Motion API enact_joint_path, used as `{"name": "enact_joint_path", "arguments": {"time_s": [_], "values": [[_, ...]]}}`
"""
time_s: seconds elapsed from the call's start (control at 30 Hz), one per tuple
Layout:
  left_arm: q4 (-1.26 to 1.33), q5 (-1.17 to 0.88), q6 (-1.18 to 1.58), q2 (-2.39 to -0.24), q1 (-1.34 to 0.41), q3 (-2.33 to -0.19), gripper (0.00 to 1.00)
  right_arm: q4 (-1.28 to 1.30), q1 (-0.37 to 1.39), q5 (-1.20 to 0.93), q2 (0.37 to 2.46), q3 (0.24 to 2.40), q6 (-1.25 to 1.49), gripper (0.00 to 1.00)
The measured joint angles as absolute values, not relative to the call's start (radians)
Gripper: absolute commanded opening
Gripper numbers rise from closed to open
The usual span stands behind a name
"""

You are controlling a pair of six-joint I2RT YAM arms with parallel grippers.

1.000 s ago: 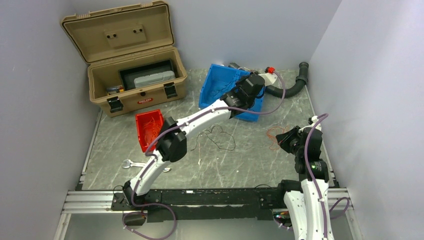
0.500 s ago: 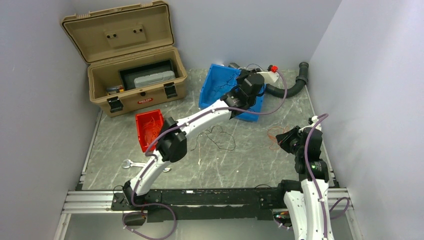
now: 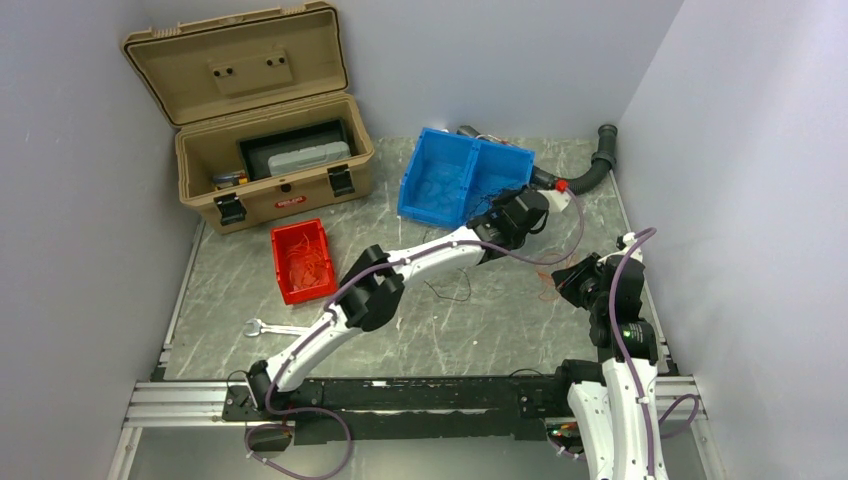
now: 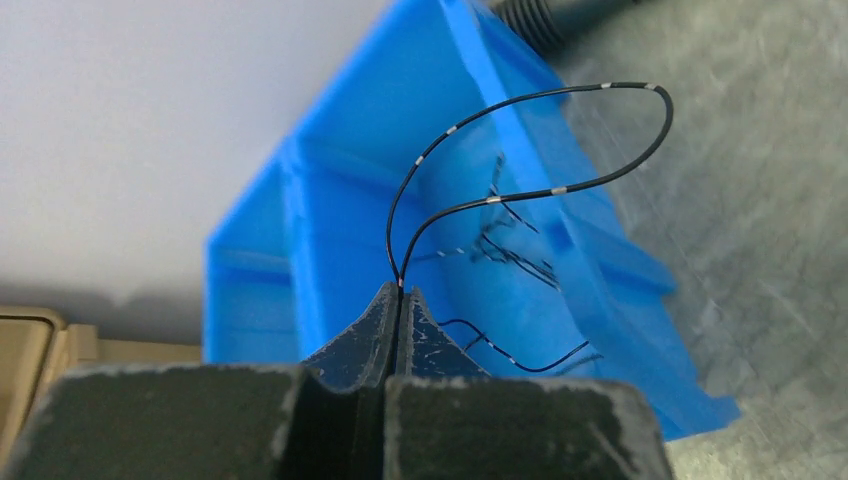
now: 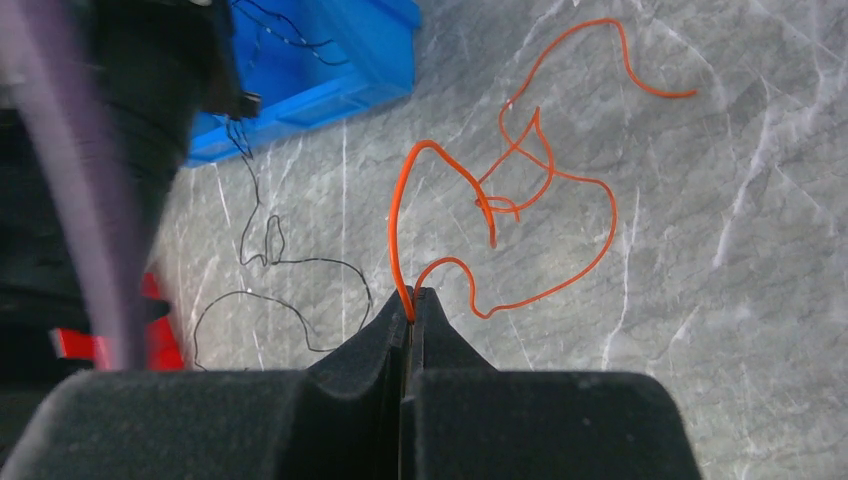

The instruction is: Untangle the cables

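My left gripper (image 4: 399, 291) is shut on a thin black wire (image 4: 560, 188), which loops up from the fingertips in front of the blue bin (image 4: 330, 200). More black wire strands lie inside that bin. In the top view the left gripper (image 3: 497, 214) is at the bin's near right corner. My right gripper (image 5: 410, 298) is shut on an orange-red wire (image 5: 560, 175) whose tangled loops lie on the table. In the top view the right gripper (image 3: 566, 280) is low at the right side. A black wire (image 5: 290, 262) lies on the table to its left.
An open tan case (image 3: 270, 150) stands at the back left. A red bin (image 3: 300, 262) holds orange wires, and a wrench (image 3: 262, 326) lies near it. A black ribbed hose (image 3: 590, 170) runs along the back right. Walls close in on both sides.
My left arm has drawn back from over the blue bin toward the near right, carrying the black wire. Less black wire shows on the table. The right arm has not moved.
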State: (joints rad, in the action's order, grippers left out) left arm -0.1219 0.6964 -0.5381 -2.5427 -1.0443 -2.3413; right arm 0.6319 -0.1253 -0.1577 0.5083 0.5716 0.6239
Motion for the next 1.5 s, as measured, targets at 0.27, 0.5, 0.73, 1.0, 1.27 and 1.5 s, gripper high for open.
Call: {"name": "enact_joint_path", "arguments": {"time_s": [0.27, 0.5, 0.73, 1.0, 1.27, 1.5], "values": [[-0.279, 0.668, -0.351, -2.583, -0.991, -2.341, 0.14, 0.636, -0.125, -0.157, 0.508, 0.572, 0.624, 0.00], [-0.388, 0.571, -0.193, -2.554, -0.931, -2.341, 0.57, 0.636, -0.125, -0.158, 0.514, 0.572, 0.625, 0.00], [-0.491, 0.423, -0.043, -2.437, -0.920, -2.337, 0.84, 0.636, -0.125, -0.158, 0.525, 0.572, 0.624, 0.00], [-0.559, 0.143, 0.128, -2.219, -0.884, -2.301, 0.99, 0.634, -0.125, -0.205, 0.646, 0.577, 0.591, 0.00], [-0.620, -0.037, 0.236, -2.039, -0.814, -2.087, 0.99, 0.607, -0.099, -0.318, 0.748, 0.579, 0.546, 0.00], [-0.618, -0.057, 0.257, -1.757, -0.805, -1.743, 0.99, 0.573, 0.233, -0.285, 0.847, 0.669, 0.580, 0.00]]}}
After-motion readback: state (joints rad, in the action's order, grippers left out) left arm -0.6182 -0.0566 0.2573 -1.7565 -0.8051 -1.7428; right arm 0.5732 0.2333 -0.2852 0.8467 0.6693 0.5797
